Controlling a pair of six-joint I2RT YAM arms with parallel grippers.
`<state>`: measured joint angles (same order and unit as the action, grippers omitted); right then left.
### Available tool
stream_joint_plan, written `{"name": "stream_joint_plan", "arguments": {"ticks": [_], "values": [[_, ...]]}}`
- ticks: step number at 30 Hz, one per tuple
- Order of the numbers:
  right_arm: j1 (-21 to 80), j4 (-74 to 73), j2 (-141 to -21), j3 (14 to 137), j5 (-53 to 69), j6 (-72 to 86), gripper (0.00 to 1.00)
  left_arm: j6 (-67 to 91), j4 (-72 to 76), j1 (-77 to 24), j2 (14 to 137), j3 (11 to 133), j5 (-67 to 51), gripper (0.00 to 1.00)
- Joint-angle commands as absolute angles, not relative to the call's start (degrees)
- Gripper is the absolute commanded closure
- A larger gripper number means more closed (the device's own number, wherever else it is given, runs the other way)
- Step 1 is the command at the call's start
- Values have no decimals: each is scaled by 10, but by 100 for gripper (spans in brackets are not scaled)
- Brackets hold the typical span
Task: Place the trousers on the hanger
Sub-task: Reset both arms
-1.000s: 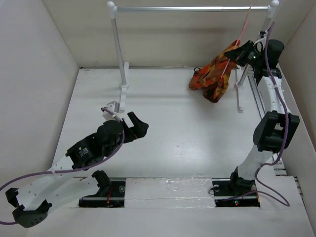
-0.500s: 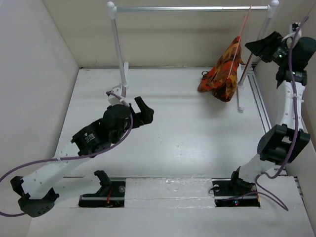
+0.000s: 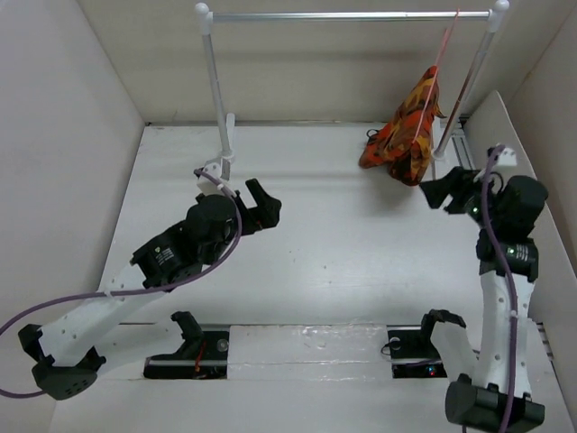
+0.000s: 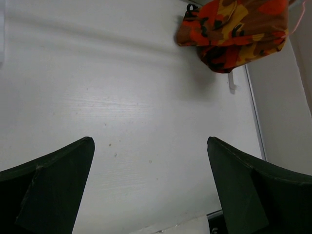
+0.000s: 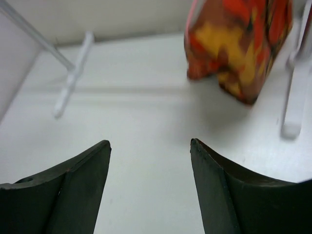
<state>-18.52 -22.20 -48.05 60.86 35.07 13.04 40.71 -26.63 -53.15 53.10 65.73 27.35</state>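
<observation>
Top external: the trousers (image 3: 407, 131) hang bunched on the hanger (image 3: 444, 50) from the rail (image 3: 352, 15), long axis vertical. Right gripper (image 3: 440, 187) is just beside them, spread and empty; left gripper (image 3: 267, 204) is wide open, well apart. Left wrist: trousers far ahead, upper right. Right wrist: trousers ahead, untouched.

The right end effector (image 5: 149, 144) has its jaws standing apart, its dark fingers (image 5: 63, 195) rising from 7 and 5 o'clock with bare white worktop (image 5: 146, 107) between them; the trousers (image 5: 239, 48) hang bunched at 1 o'clock, blurred, orange, red and yellow with dark patches; whether their lower end touches the worktop cannot be told; a white post (image 5: 295, 102) stands just beside them at 3 o'clock; another post (image 5: 73, 78) slants at 10 o'clock, well apart from the cloth; a pale wall (image 5: 107, 19) closes 12 o'clock.
</observation>
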Motion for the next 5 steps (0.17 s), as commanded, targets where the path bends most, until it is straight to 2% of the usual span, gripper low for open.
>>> {"name": "stream_joint_plan", "arguments": {"ticks": [1,5], "values": [[-128,-343,-433,535,244,64,29,440,-267,-530,477,591,251,1],[-106,-404,-392,516,182,31,29,466,-265,-530,454,547,230,1]]}}
